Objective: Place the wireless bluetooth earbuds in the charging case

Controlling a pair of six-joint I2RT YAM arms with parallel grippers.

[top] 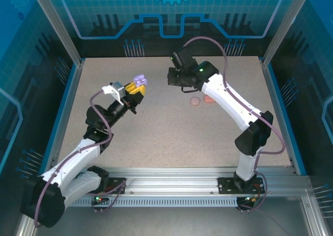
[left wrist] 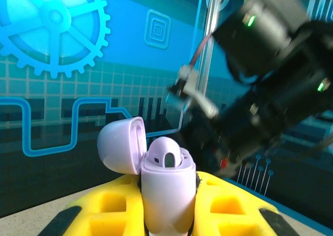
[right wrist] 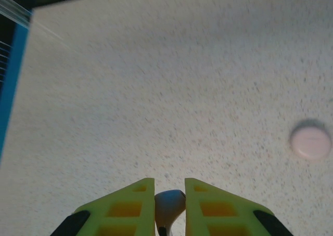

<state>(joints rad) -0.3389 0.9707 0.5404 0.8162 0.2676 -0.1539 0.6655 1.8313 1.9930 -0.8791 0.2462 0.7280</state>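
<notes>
My left gripper (top: 136,90) holds the purple charging case (top: 139,81) up off the table, yellow fingers (left wrist: 93,210) shut round its body (left wrist: 167,197). The lid (left wrist: 122,145) is swung open to the left, and one purple earbud (left wrist: 167,156) sits in a slot. My right gripper (top: 175,81) hovers just to the right of the case, and its arm (left wrist: 260,90) looms behind the case in the left wrist view. The right gripper (right wrist: 169,187) is shut on a small pale purple earbud (right wrist: 169,205), head up between the fingers.
A pale pink closed case (top: 195,101) and a coral case (top: 209,98) lie on the speckled table (top: 171,137) under the right arm. The pink case (right wrist: 310,140) lies to the right in the right wrist view. Blue walls enclose the table.
</notes>
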